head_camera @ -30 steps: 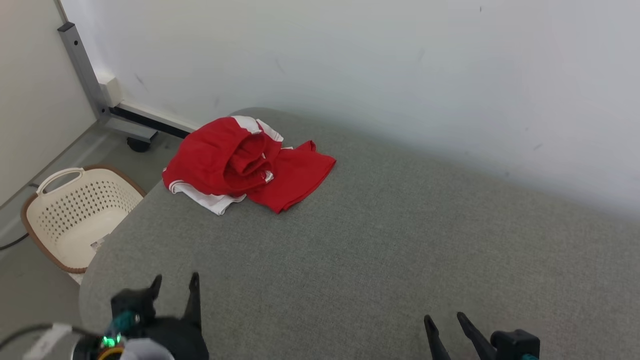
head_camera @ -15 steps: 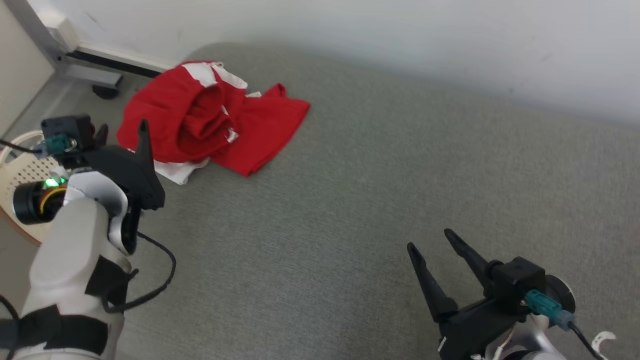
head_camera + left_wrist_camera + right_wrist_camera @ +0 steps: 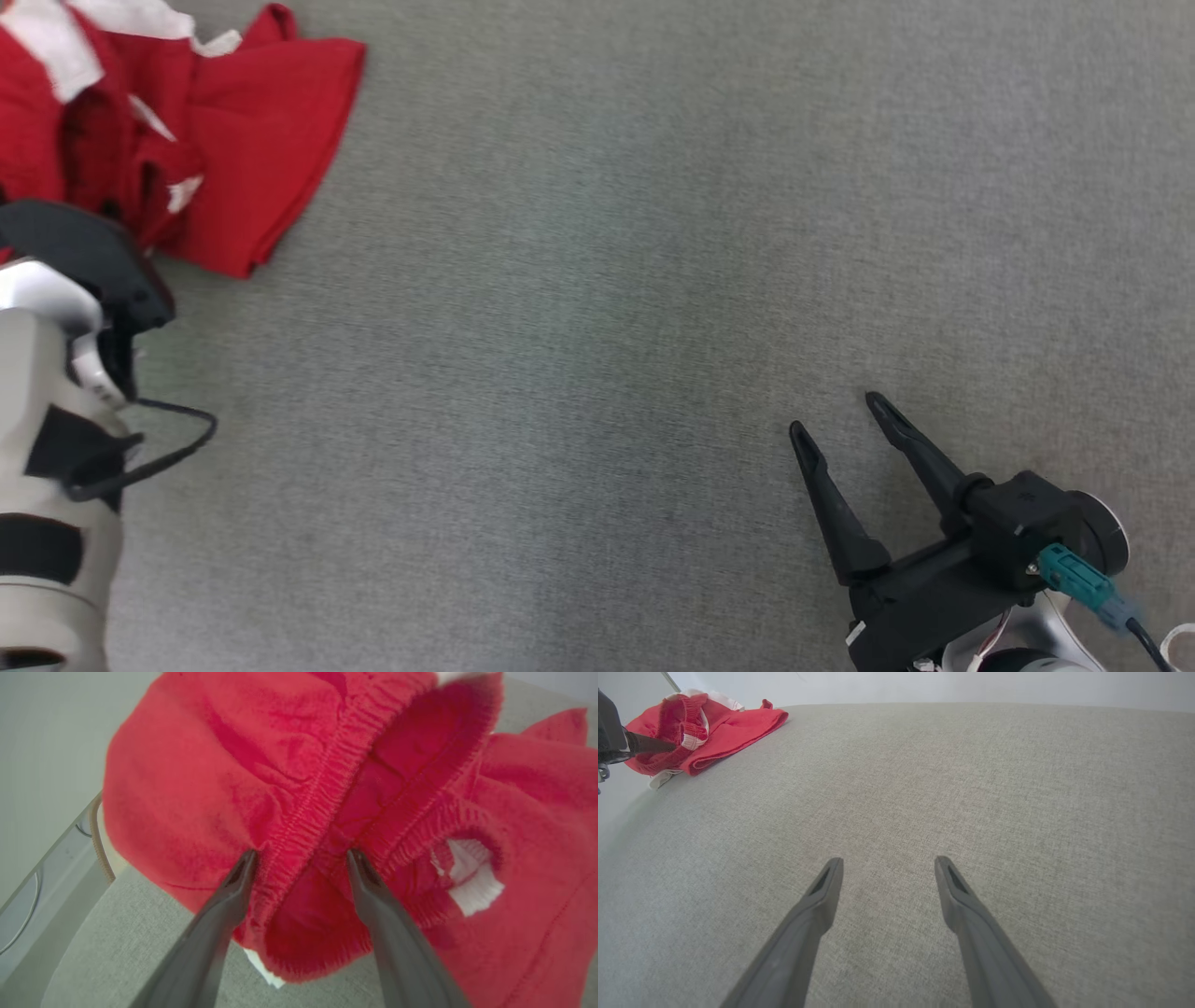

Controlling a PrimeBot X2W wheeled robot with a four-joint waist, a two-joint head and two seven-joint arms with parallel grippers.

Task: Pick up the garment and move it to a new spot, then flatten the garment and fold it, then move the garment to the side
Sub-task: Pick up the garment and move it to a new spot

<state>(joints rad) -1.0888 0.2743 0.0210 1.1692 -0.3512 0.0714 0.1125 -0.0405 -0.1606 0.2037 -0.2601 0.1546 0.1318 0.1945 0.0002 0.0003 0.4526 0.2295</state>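
Observation:
The garment [image 3: 261, 140] is a crumpled red piece with white trim, lying at the far left of the grey fabric surface [image 3: 597, 280]. In the left wrist view my left gripper [image 3: 302, 854] is open, its fingertips pressed against the garment [image 3: 210, 765] on either side of a ribbed elastic band. Nothing is pinched. The head view shows that arm's dark wrist [image 3: 89, 257] over the garment's near edge, its fingertips hidden. My right gripper [image 3: 837, 418] hovers open and empty over bare fabric at the near right, far from the garment [image 3: 714, 728].
The grey surface [image 3: 971, 788] stretches wide between the grippers. Its left edge drops to the floor, where a basket's brown rim [image 3: 96, 835] shows beyond the garment. A pale wall [image 3: 924, 686] runs behind the surface.
The head camera has tilted down and shifted, so the garment now sits at the top left. My left arm has reached forward to the garment. The right gripper stays open.

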